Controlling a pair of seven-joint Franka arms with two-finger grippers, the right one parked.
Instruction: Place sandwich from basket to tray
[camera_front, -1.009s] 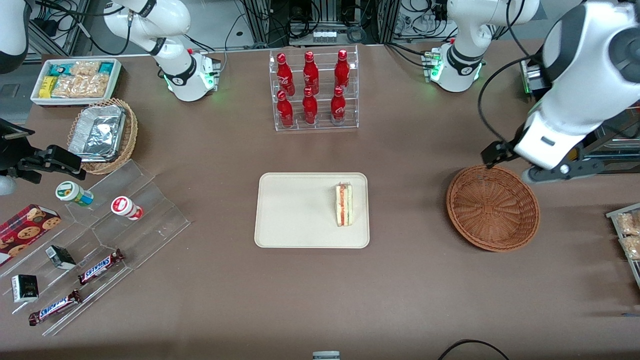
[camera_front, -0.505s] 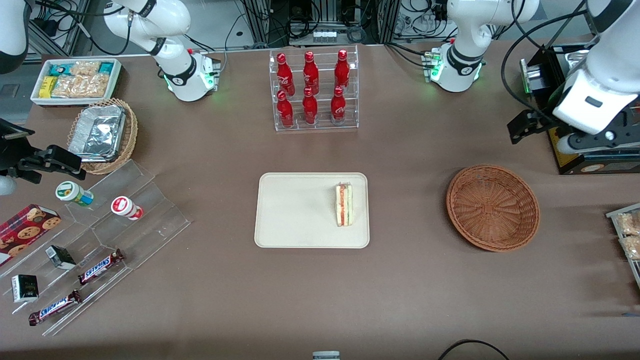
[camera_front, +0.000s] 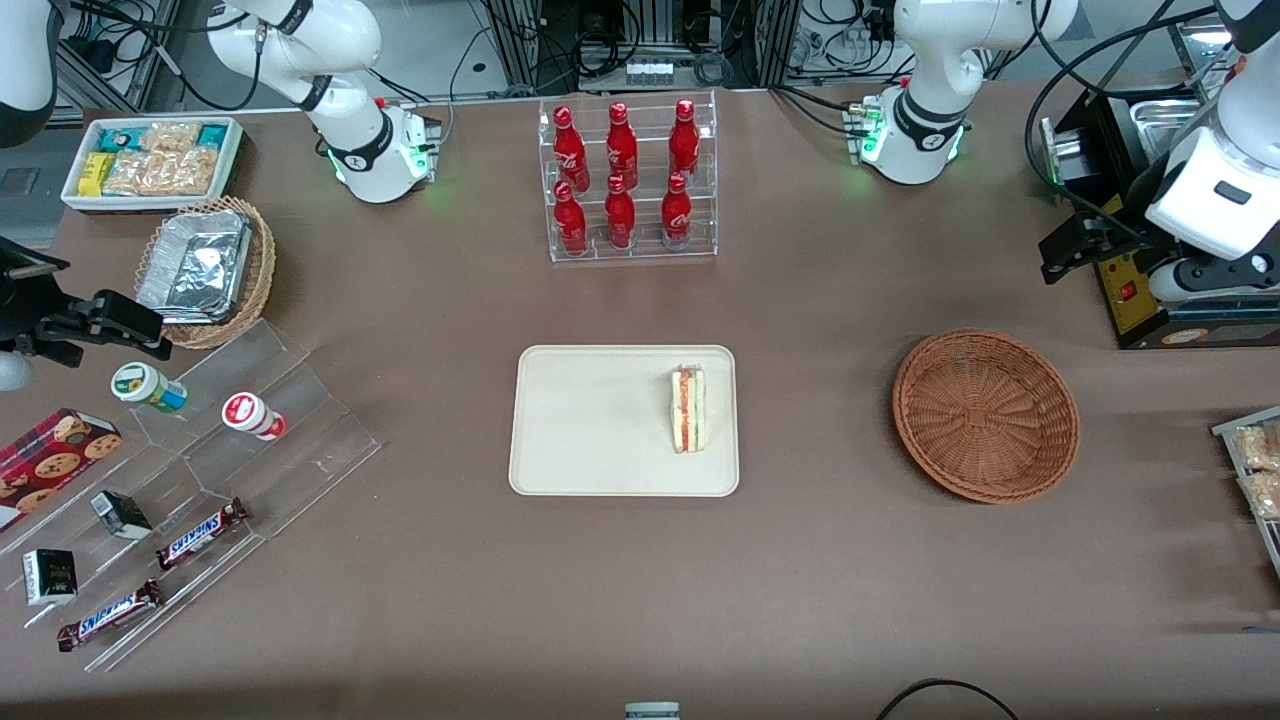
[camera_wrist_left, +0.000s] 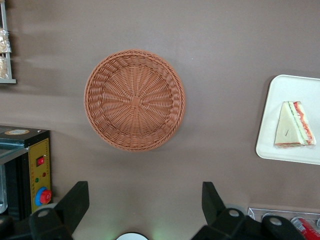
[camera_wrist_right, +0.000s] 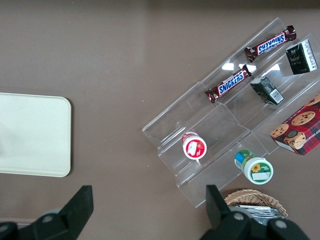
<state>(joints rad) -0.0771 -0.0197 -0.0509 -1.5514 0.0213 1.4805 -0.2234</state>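
The sandwich (camera_front: 688, 409) is a white-bread wedge with red and green filling, lying on the cream tray (camera_front: 590, 420) near the tray's edge that faces the basket. The round reddish-brown wicker basket (camera_front: 985, 415) holds nothing. My left gripper (camera_front: 1075, 245) hangs high above the table, farther from the front camera than the basket, toward the working arm's end. In the left wrist view the gripper (camera_wrist_left: 144, 192) is open with nothing between its black fingers (camera_wrist_left: 75, 200). That view looks down on the basket (camera_wrist_left: 134, 99), the sandwich (camera_wrist_left: 295, 125) and the tray (camera_wrist_left: 300, 152).
A clear rack of red bottles (camera_front: 627, 180) stands farther back than the tray. A black box with a red button (camera_front: 1140, 290) sits by the gripper. Stepped acrylic shelves with snacks (camera_front: 200, 480), a foil-lined wicker basket (camera_front: 205, 268) and a white bin (camera_front: 150, 160) lie toward the parked arm's end.
My left arm has pulled away from above the basket's rim, moving up and farther from the front camera toward the working arm's end. The sandwich, tray and basket have not moved.
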